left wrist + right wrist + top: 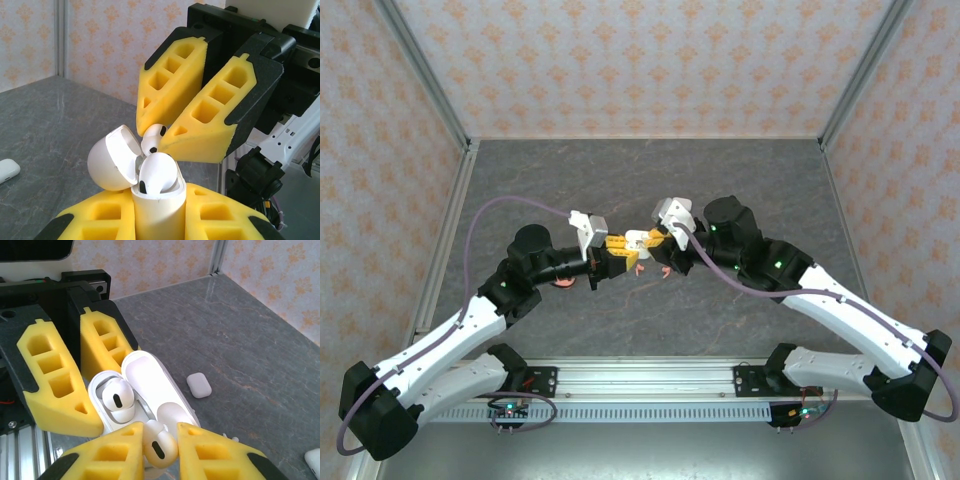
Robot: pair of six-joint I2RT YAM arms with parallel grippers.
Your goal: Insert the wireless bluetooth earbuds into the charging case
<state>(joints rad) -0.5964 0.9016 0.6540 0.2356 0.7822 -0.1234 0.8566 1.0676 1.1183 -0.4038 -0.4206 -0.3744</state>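
The second insertion is judged to be the step in hand. The charging case is clamped upright between the pads of the left end effector and held above the worktop, with its lid swung open to one side. One seated earbud is already lodged in the case. A second, held earbud is pinched between the fingertips of the right end effector, just above the case mouth and close to the lid hinge. It is already lined up with the free socket. A closed spare case lies apart on the worktop.

For the next move, the held earbud must be pressed gently down into the free socket beside the seated one while the case is kept steady. Release is best delayed until the bud is felt to sit; the open lid and the seated bud are to be avoided.
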